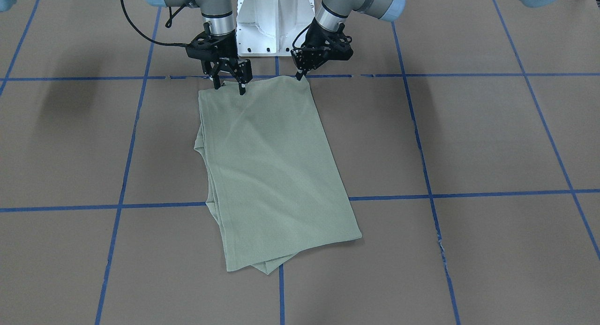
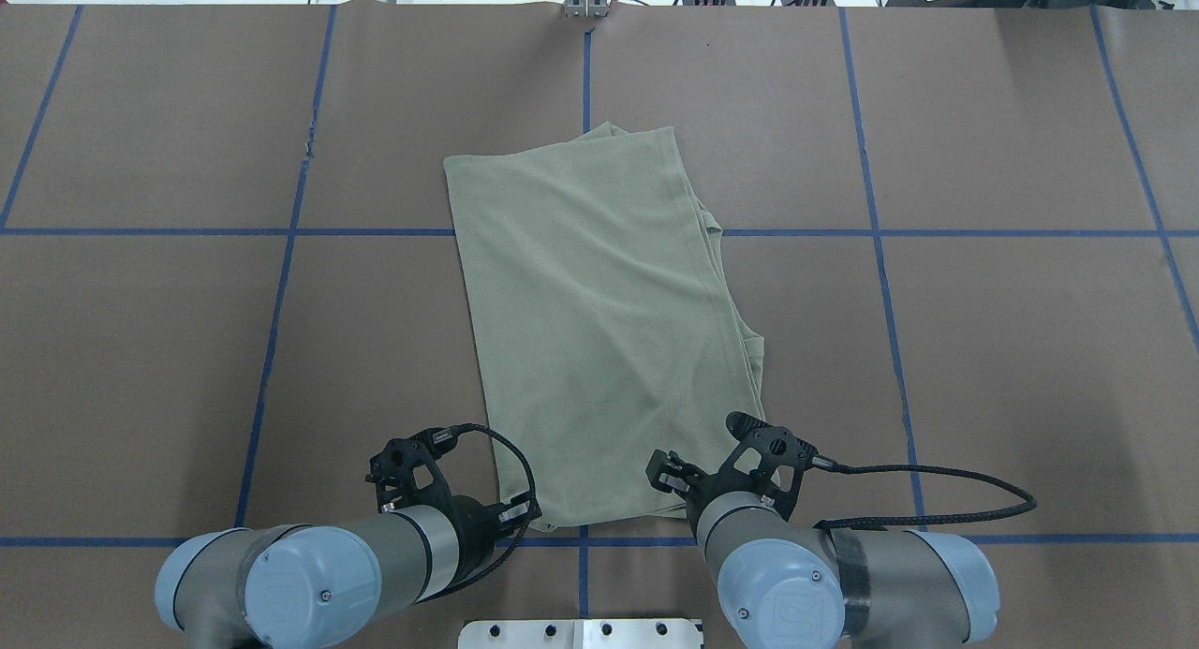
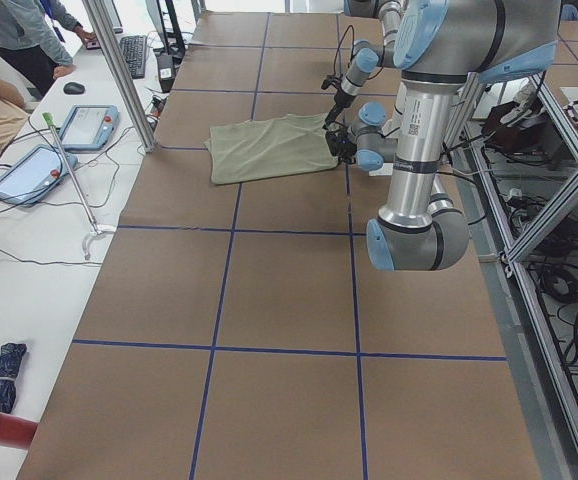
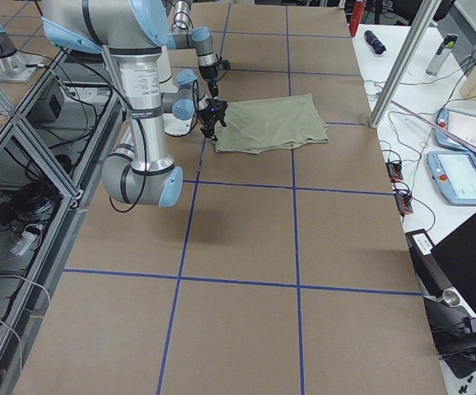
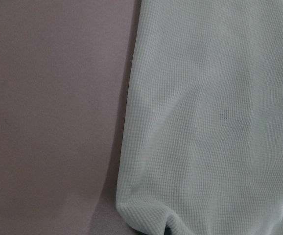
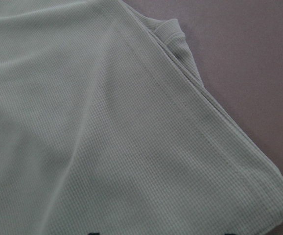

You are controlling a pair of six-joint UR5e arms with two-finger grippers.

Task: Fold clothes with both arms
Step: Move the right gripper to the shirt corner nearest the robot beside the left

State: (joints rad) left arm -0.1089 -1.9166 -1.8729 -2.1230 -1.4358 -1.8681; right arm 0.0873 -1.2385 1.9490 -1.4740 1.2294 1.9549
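Wide stretches of table (image 1: 70, 142) flank the right gripper (image 1: 229, 85), spread wide at the robot-side edge of the shirt (image 1: 272, 175), a folded sage knit lying skewed mid-table with layered edges, whose corner the left gripper (image 1: 300, 75) seems to pinch.

I see the shirt (image 1: 274, 175) lying folded long on the table (image 1: 468, 137) — my left gripper (image 1: 300, 76) pinches one corner by the base, fingers together, while my right gripper (image 1: 229, 86) stands spread at the other corner, tips at the cloth's edge
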